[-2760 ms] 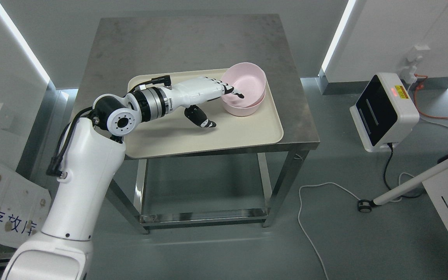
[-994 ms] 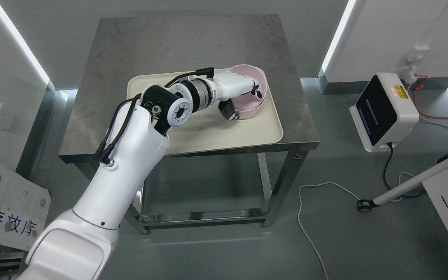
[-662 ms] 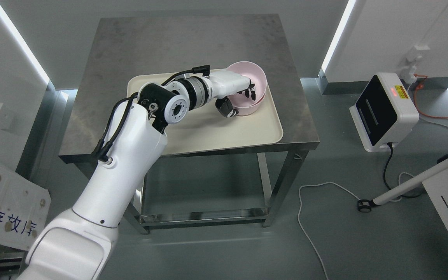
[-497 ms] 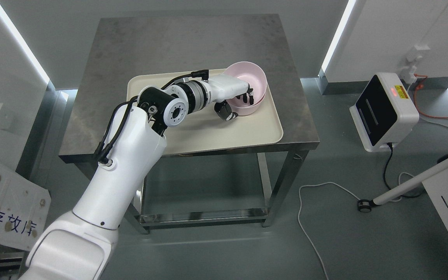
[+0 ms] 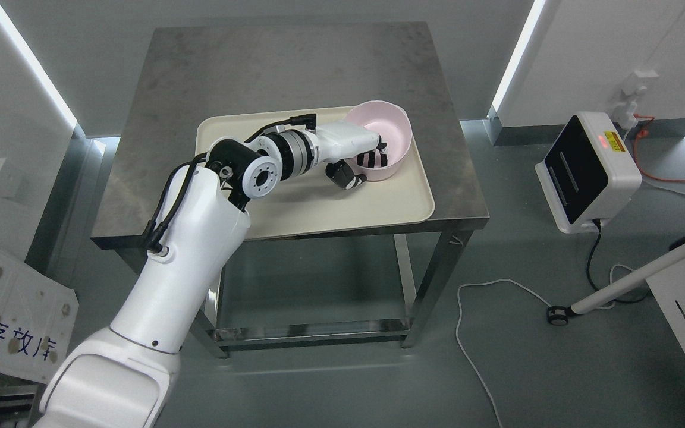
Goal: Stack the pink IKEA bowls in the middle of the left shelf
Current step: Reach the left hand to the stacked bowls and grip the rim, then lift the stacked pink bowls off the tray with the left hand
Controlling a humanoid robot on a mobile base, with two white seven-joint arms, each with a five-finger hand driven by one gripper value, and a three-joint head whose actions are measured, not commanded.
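Note:
A pink bowl [image 5: 391, 132] stands at the back right of a cream tray [image 5: 319, 205] on a steel table [image 5: 283, 65]. I cannot tell whether it is one bowl or a nested pair. My left arm reaches in from the lower left across the tray. My left hand [image 5: 363, 168] grips the bowl's near-left rim. Its fingers [image 5: 374, 158] curl down inside the bowl and the thumb [image 5: 347, 177] presses the outer wall. The bowl looks about level, low over the tray.
The table's top behind the tray is bare metal, with a lower shelf [image 5: 313, 330] beneath it. On the floor at the right are a white device with a black screen [image 5: 586, 169], cables [image 5: 473, 333] and a white pole [image 5: 634, 276]. A printed sign [image 5: 9, 321] leans at the lower left.
A second ago my left hand was still open at the bowl's rim. It has since closed on the rim, and hand and bowl have moved slightly toward me.

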